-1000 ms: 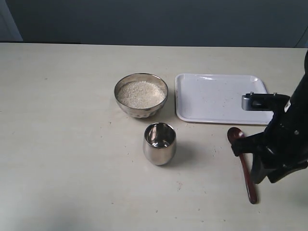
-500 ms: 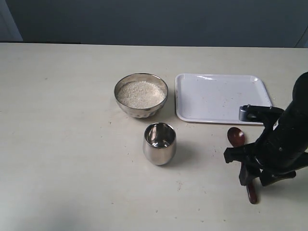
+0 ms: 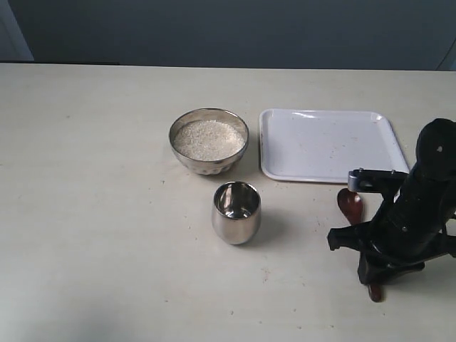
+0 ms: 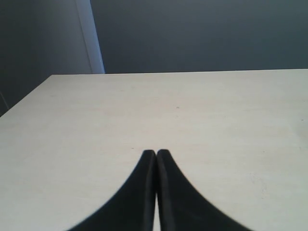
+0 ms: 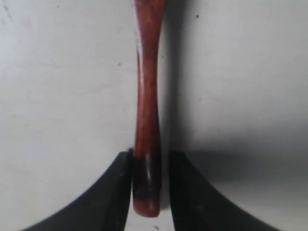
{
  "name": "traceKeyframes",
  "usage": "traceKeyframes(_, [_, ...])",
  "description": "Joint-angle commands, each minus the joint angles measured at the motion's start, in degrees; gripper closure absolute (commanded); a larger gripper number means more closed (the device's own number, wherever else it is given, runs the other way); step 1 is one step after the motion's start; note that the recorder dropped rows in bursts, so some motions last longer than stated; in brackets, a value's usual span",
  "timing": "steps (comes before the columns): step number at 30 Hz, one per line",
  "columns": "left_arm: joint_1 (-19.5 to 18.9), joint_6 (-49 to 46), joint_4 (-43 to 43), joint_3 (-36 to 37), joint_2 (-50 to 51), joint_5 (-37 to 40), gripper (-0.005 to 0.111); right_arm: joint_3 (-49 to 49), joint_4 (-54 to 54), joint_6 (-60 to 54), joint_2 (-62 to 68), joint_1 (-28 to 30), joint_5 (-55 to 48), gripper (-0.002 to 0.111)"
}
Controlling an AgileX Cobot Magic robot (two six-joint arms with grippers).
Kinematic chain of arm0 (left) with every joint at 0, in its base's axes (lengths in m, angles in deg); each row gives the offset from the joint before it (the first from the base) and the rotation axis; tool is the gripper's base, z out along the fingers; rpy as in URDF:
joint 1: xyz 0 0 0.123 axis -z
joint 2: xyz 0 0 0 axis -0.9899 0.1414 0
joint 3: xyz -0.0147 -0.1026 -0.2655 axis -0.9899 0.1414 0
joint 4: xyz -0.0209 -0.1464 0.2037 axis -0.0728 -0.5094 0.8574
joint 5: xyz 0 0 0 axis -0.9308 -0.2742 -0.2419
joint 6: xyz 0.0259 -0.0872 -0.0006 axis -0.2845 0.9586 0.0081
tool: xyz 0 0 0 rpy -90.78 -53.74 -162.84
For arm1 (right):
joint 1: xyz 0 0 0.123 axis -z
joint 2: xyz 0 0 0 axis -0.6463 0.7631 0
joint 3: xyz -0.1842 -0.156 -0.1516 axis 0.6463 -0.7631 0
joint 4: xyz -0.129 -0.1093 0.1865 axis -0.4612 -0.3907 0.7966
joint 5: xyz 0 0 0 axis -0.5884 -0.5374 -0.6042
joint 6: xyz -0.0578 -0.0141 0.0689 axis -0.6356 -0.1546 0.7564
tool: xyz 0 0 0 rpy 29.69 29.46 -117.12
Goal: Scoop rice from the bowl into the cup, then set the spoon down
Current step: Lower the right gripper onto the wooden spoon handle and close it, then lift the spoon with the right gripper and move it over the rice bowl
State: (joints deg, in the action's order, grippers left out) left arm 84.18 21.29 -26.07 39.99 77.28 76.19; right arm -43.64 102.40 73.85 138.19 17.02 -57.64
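Right now your right end effector (image 5: pixel 149 156) is straddling the tail end of the spoon (image 5: pixel 147 91). Its two black fingers (image 5: pixel 115 192) are spread barely wider than the handle. One looks to be touching the wood and a dark sliver is showing beside the other, so I am judging it as not yet pinching.

The spoon is lying flat on the desk (image 3: pixel 107 214), so your fingertips are working right at the surface. You are dealing with slim, glossy wood: light and stiff, but probably slick. A hold this far back is leaving a long lever, so the head may be wanting to droop or twist once rice is loading it. Squeezing firmly and squarely is what I am advising.

Outward from there, the spoon's head is resting just beside the near rim of the white tray (image 3: pixel 328 146); lifting before swinging is keeping you off that rim. The cup (image 3: pixel 236 217) and, behind it, the bowl (image 3: pixel 209 165) of rice (image 3: pixel 209 139) are standing well apart from you, with open desk lying between.

Your left end effector (image 4: pixel 156 153) is sitting pressed together over bare desk, away from all this.
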Motion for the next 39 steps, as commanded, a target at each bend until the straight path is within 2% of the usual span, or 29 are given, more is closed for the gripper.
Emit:
traceKeyframes(1, [0.08, 0.41, -0.11, -0.48, -0.07, -0.32, 0.106, -0.17, -0.73, -0.18, 0.28, -0.18, 0.47, 0.081])
traceKeyframes(4, [0.08, 0.41, -0.11, -0.48, -0.07, -0.32, 0.106, -0.17, -0.73, -0.18, 0.28, -0.18, 0.62, 0.081])
traceKeyframes(6, [0.08, 0.41, -0.11, -0.48, -0.07, -0.32, 0.106, -0.17, -0.73, -0.18, 0.28, -0.18, 0.62, 0.085])
traceKeyframes(9, [0.08, 0.41, -0.11, -0.48, -0.07, -0.32, 0.106, -0.17, -0.73, -0.18, 0.16, -0.18, -0.75, 0.107])
traceKeyframes(16, [0.08, 0.41, -0.11, -0.48, -0.07, -0.32, 0.106, 3.42, -1.28, -3.12, -7.19, -0.18, -9.95, 0.108])
traceKeyframes(20, [0.08, 0.41, -0.11, -0.48, -0.07, -0.32, 0.106, 17.93, -8.63, -10.03, -13.43, -0.18, -16.32, 0.108])
traceKeyframes(25, [0.08, 0.41, -0.11, -0.48, -0.07, -0.32, 0.106, 38.20, -26.47, -21.71, -7.74, -1.21, -16.78, 0.108])
traceKeyframes(26, [0.08, 0.41, -0.11, -0.48, -0.07, -0.32, 0.106, 40.48, -29.25, -24.54, -6.46, -2.26, -17.49, 0.108])
traceKeyframes(27, [0.08, 0.41, -0.11, -0.48, -0.07, -0.32, 0.106, 44.36, -34.33, -30.69, -2.90, -5.08, -19.73, 0.108])
traceKeyframes(29, [0.08, 0.41, -0.11, -0.48, -0.07, -0.32, 0.106, 48.17, -42.95, -36.15, 2.96, -10.85, -21.76, 0.108])
traceKeyframes(34, [0.08, 0.41, -0.11, -0.48, -0.07, -0.32, 0.106, 50.25, -59.42, -36.15, 13.48, -22.75, -15.02, 0.108])
traceKeyframes(36, [0.08, 0.41, -0.11, -0.48, -0.07, -0.32, 0.106, 50.25, -63.68, -33.89, 16.23, -24.74, -13.66, 0.108])
traceKeyframes(39, [0.08, 0.41, -0.11, -0.48, -0.07, -0.32, 0.106, 50.25, -74.62, -24.06, 22.50, -27.24, -11.45, 0.108])
